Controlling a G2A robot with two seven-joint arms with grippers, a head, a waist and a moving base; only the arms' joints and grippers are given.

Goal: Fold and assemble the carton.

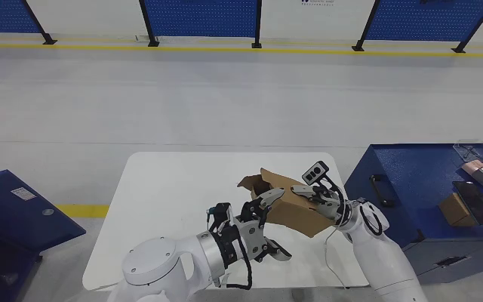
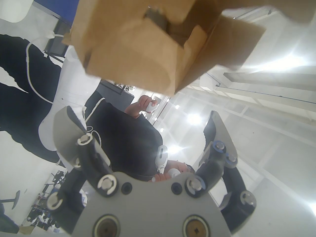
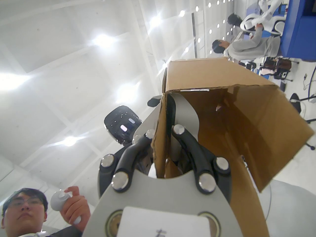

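Bright ceiling lights (image 3: 102, 41) flare in both wrist views, backlighting the carton (image 2: 128, 38); the top view is evenly lit.

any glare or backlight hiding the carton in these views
Top view: even light, no glare on the carton or table. Left wrist view: ceiling lamps flare beside the carton, its underside shaded but readable. Right wrist view: lamps bloom well off the carton; the wall between the jaws of the right gripper is plainly lit.

A white rounded-corner surface (image 1: 166, 196) stands on a pale grey glossy floor (image 1: 226, 98), with a yellow floor stripe (image 1: 226, 50) and blue panels on black legs (image 1: 200, 16) at the far side. A blue metal cabinet (image 1: 407, 181) stands to its right, a dark blue box (image 1: 30, 215) to its left.
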